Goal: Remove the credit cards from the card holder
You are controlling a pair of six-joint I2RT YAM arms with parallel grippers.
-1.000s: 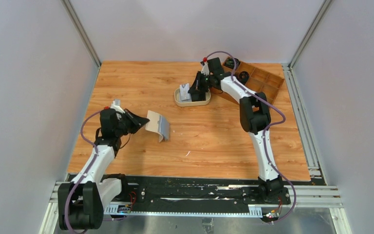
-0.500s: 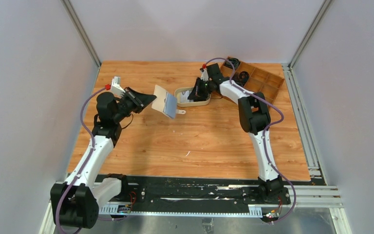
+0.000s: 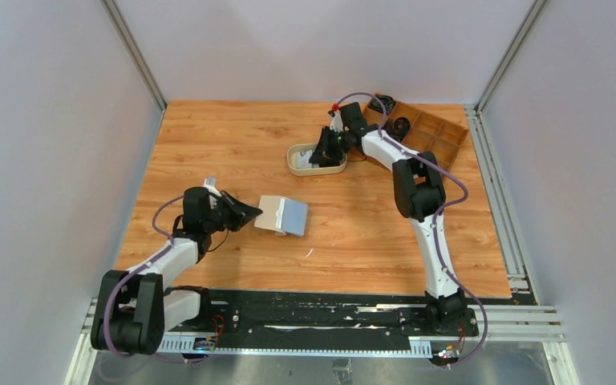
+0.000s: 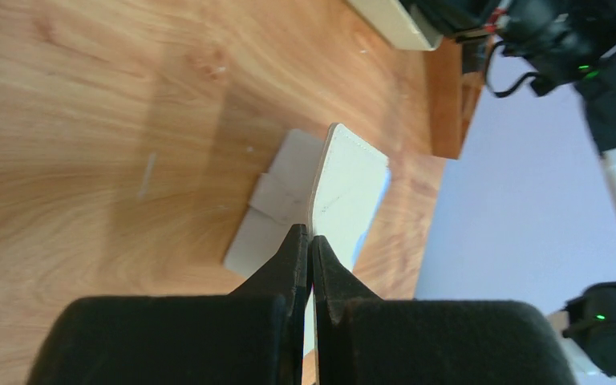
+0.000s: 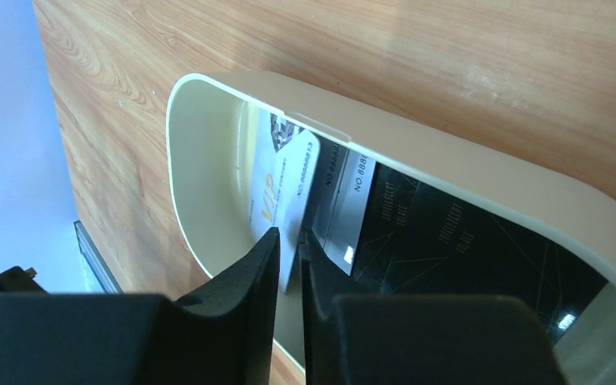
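The card holder (image 3: 282, 216), part-open, is held above the worktop (image 3: 353, 241) left of centre, toward the near edge, one flap pinched in the closed left jaws. Near the far edge, the credit cards (image 5: 289, 180) are laid in the oval tray (image 5: 465, 168). The right jaws are parted narrowly about a white card's edge, grip not discernible. Depositing is judged in hand; a clean release and lift-away is called for next.
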